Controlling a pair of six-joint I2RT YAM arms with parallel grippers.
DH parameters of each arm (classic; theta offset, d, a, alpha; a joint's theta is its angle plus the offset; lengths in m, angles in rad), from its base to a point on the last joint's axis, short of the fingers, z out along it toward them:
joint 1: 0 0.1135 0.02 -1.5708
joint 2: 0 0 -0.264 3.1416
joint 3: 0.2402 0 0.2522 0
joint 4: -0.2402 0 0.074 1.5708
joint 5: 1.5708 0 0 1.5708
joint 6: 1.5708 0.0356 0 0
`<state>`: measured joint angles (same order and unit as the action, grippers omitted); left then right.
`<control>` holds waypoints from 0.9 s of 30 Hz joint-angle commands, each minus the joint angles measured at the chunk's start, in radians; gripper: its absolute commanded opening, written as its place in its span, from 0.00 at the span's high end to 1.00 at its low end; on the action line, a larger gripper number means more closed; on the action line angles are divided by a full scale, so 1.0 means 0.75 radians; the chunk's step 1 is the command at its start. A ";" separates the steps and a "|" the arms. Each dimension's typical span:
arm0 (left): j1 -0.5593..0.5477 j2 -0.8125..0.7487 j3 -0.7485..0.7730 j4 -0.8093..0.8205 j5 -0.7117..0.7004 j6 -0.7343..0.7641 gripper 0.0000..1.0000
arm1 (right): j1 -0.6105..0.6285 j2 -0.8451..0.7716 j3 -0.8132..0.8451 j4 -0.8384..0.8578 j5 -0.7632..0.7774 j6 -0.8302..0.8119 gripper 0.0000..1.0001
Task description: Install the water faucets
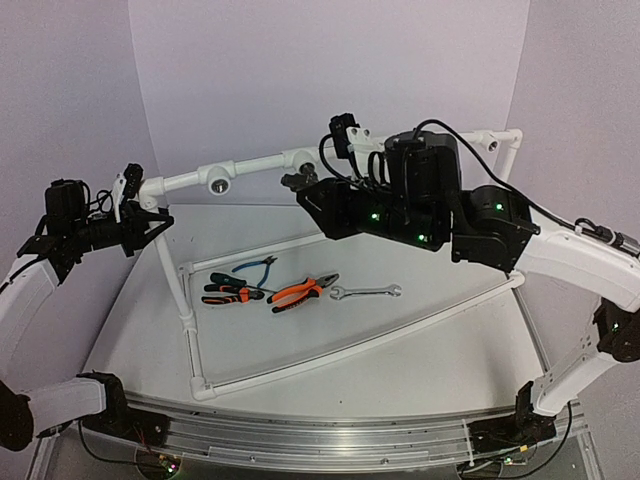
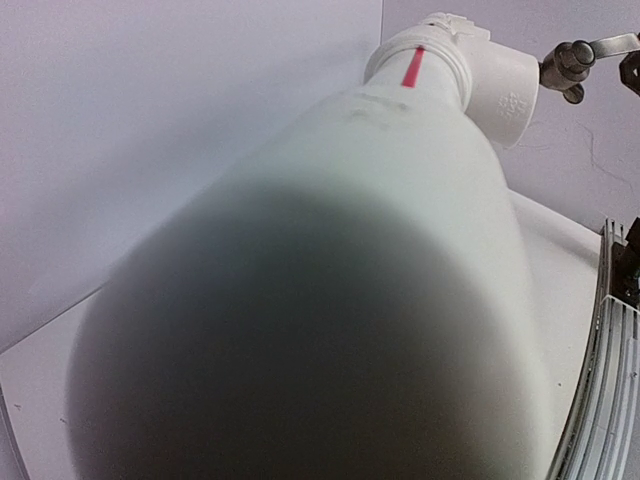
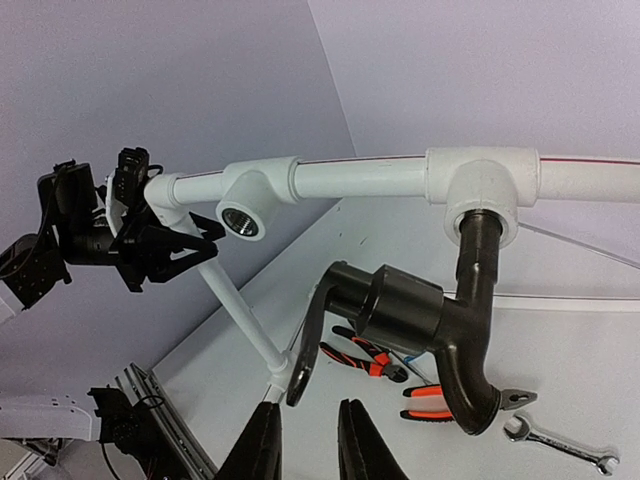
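The dark grey-black faucet (image 3: 440,325) sits with its stem in a white tee fitting (image 3: 483,185) on the raised white pipe (image 3: 360,178), lever hanging down on the left. It shows small in the top view (image 1: 297,182) and in the left wrist view (image 2: 572,62). My right gripper (image 3: 305,440) is open and empty, just below the lever, touching nothing. My left gripper (image 1: 150,222) is closed around the white pipe near its left corner elbow (image 3: 165,190); the pipe (image 2: 330,300) fills the left wrist view and hides the fingers.
A second fitting (image 3: 240,222) with an empty threaded opening is left of the faucet. On the table inside the white pipe frame (image 1: 190,330) lie orange-handled pliers (image 1: 303,291), black-orange pliers (image 1: 232,291), blue cutters (image 1: 255,267) and a silver wrench (image 1: 366,292).
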<state>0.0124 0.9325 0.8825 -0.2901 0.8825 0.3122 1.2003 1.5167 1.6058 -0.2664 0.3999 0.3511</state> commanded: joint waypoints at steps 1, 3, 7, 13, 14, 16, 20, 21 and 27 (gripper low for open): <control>-0.062 0.009 -0.005 0.014 0.111 0.049 1.00 | 0.001 -0.083 0.043 -0.012 0.075 -0.055 0.74; -0.062 0.007 -0.009 0.019 0.112 0.046 1.00 | 0.001 -0.089 0.084 -0.022 0.083 -0.098 0.68; -0.062 0.006 -0.013 0.025 0.112 0.037 1.00 | 0.001 -0.033 0.201 -0.060 0.006 -0.179 0.60; -0.062 0.001 -0.009 0.022 0.109 0.038 1.00 | 0.001 0.060 0.302 -0.082 0.059 -0.250 0.59; -0.062 0.000 -0.008 0.022 0.107 0.038 1.00 | 0.001 0.068 0.310 -0.083 0.095 -0.253 0.62; -0.062 -0.004 -0.009 0.021 0.106 0.038 1.00 | 0.001 0.073 0.307 -0.083 0.154 -0.253 0.66; -0.061 -0.011 -0.013 0.019 0.105 0.037 1.00 | 0.001 0.089 0.289 -0.087 0.132 -0.220 0.72; -0.061 -0.011 -0.014 0.019 0.105 0.036 1.00 | 0.001 0.098 0.289 -0.094 0.123 -0.208 0.74; -0.062 -0.014 -0.013 0.019 0.108 0.036 1.00 | 0.001 0.105 0.266 -0.142 0.104 -0.154 0.92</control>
<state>0.0124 0.9295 0.8810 -0.2905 0.8786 0.3099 1.2003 1.5977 1.8132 -0.3593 0.4730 0.1989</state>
